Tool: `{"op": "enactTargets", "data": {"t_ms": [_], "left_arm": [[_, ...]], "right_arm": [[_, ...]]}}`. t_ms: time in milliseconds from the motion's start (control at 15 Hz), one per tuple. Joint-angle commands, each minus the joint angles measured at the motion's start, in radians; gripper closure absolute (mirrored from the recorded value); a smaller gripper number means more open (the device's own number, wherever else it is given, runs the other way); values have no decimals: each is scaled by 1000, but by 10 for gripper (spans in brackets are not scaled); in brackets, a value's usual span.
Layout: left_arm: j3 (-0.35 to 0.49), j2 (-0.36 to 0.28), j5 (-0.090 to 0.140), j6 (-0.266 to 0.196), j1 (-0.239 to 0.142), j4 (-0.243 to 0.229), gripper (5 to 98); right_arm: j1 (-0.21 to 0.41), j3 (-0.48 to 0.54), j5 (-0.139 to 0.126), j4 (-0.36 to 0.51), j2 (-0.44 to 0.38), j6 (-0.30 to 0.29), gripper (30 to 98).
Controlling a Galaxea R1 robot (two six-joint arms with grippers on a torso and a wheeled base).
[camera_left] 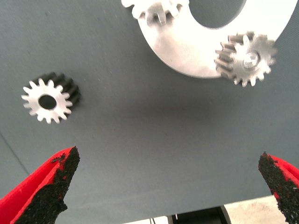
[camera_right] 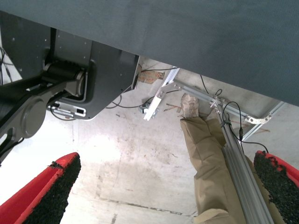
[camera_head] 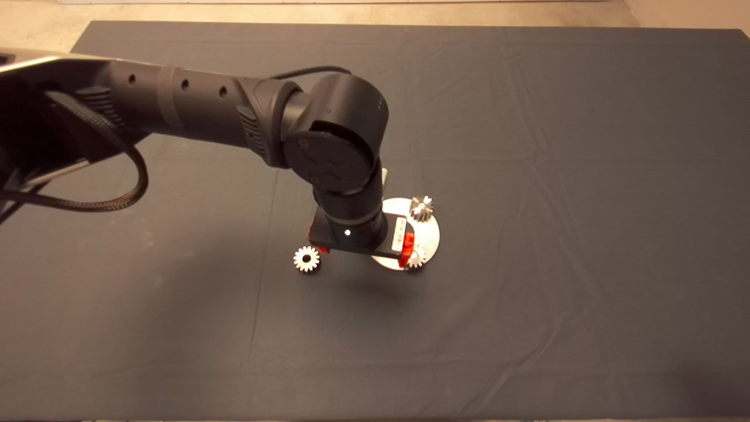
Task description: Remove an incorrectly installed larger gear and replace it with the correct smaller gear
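— Two red fingers (camera_left: 51, 186) on your left gripper (camera_head: 361, 251) are spread wide with nothing between them. Where is the small bright silvery gear with fine teeth (camera_left: 49, 98)?

— Loose on the dark mat (camera_head: 527, 146) covering the table, off to one finger's side rather than between the pair, and clear of the round silver metal plate (camera_head: 432, 234).

— Which way does it point?

— It lies flat, its centre hole facing up.

— And the chunky grey coarse-toothed gear (camera_head: 421, 207)?

— On the plate's far rim, standing on its face, beyond your gripper.

— The arm's pose?

— Your left arm reaches in over the mat, wrist bent straight down above the plate's near edge. Your right gripper (camera_right: 166, 186) waits off the mat, fingers apart, above the floor and a person's leg (camera_right: 210, 158).
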Motion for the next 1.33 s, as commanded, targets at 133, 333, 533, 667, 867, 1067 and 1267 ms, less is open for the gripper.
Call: {"op": "enactTargets", "data": {"t_ms": [133,333,533,667,867,1067,1267], "left_arm": [[-252,58,132,104,5,16,54],[-341,110,132,146,12,21,54],[-385,144,132,158,30,58,54],[-381,144,132,158,64,95,54],[-378,145,132,158,80,115,54],[-376,144,132,158,102,143,54],[-386,142,132,159,104,179,54]], "right_arm": [[-1,0,-125,-27,62,0,308],[-3,0,-125,-27,64,1,308],[-1,-3,-126,-28,64,1,308],[1,-3,-127,-28,62,1,308],[0,-3,-127,-28,65,-1,308],[0,-3,-126,-28,63,-1,308],[-1,-1,-125,-27,65,-1,308]]}}
